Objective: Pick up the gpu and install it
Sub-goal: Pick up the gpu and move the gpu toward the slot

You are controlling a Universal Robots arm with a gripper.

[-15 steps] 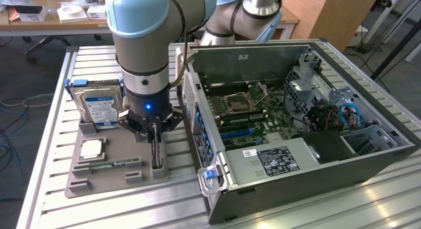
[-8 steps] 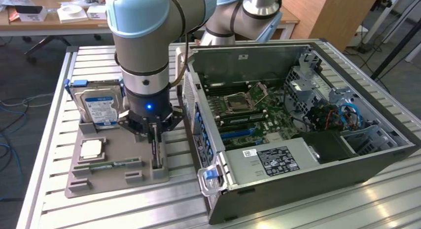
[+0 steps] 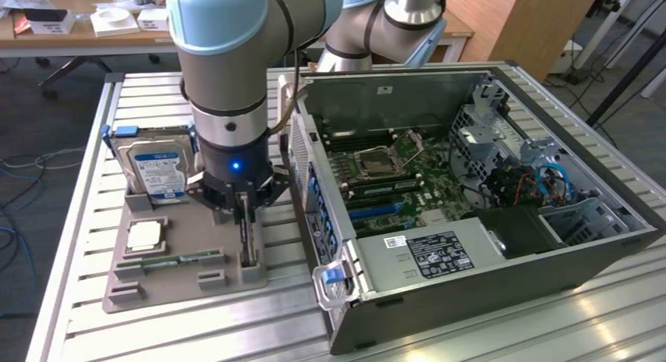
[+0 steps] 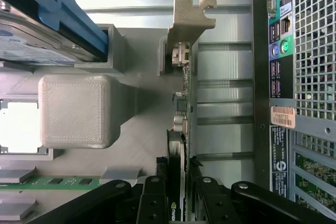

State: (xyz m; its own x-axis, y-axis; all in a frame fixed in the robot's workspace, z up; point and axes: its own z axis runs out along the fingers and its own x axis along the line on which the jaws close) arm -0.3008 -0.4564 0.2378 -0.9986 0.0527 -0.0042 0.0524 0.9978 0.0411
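Tool [image 4: 177, 182] tight on gpu [image 4: 182, 103] — hard drive [image 4: 31, 43], case [image 4: 310, 51] alongside

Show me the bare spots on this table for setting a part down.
Bare table: the strip nearest the exterior camera, bordering tray and case; the patch beyond the hard drive. Crowded: between tray and case, where the pincer grips the gpu.

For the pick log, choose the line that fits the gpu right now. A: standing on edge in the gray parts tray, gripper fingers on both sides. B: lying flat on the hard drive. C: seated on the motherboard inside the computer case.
A: the gpu stands on edge in its slot of the gray parts tray, the gripper closed on it, outside the computer case.
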